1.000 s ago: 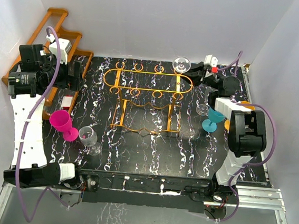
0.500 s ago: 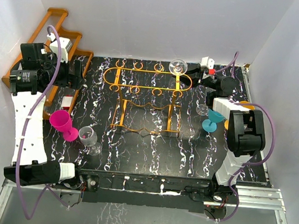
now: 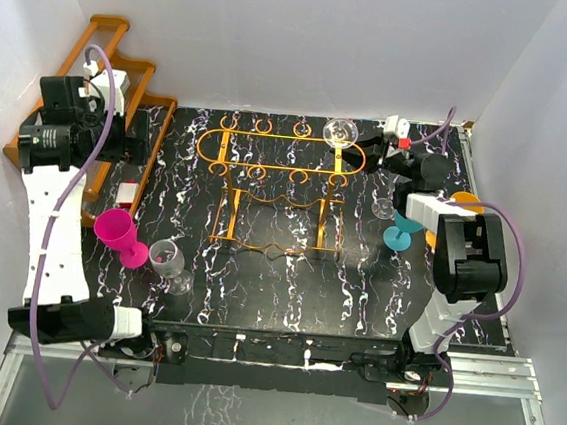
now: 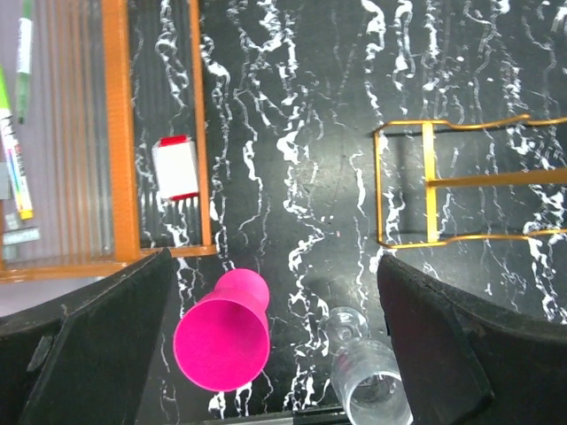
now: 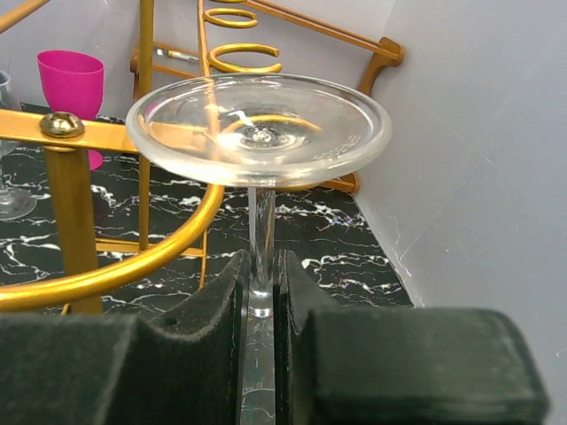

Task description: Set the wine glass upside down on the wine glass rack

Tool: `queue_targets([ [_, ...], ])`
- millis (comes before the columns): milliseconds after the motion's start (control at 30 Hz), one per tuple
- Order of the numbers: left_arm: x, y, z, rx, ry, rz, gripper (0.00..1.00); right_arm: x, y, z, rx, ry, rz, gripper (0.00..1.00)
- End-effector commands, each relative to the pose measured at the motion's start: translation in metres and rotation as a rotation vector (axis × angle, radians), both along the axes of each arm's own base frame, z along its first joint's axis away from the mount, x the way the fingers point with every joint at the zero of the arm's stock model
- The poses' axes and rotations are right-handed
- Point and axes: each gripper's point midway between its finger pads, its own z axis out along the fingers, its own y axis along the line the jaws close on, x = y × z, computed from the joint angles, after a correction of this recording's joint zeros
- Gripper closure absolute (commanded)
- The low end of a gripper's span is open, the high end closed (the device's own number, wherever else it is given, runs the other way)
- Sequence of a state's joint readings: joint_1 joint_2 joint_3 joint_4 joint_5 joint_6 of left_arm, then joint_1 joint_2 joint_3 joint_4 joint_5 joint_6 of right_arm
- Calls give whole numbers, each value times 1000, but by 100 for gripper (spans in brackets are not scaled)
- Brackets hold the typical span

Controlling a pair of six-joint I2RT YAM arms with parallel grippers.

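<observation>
Edged slightly nearer than before, upturned wine glass (image 3: 340, 132) at far-right end of wine glass rack (image 3: 281, 135), stem pinched in right tool (image 5: 260, 266), wall (image 5: 478, 133) close beside, left tool (image 4: 275, 261) spread wide, empty, above worktop (image 4: 310, 133) by pink cup (image 4: 221, 341)

I see the clear wine glass (image 5: 257, 133) upside down, foot uppermost and level, its stem pinched by the right gripper (image 5: 261, 274). It sits at the far right end of the upright orange-gold wine glass rack (image 3: 281, 136); possibly in a ring slot.
</observation>
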State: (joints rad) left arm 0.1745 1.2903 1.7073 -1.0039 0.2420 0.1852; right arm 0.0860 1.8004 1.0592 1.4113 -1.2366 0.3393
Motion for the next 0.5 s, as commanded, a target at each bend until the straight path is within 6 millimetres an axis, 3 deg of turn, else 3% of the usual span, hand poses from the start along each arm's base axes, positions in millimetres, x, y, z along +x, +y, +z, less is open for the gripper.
queue_targets([
  [0,-20,23,-1,91,133,79,3,-10,-5,21,17,-116,-28,88],
  [200,-66,24,-34,172,385,-61,3,-16,-7,32,32,-137,-40,77],
  [400,-100,42,-53,325,461,-116,3,-20,-8,36,33,-150,-46,70],
  [467,-106,43,-60,337,484,-133,3,-22,-8,36,33,-152,-47,59],
])
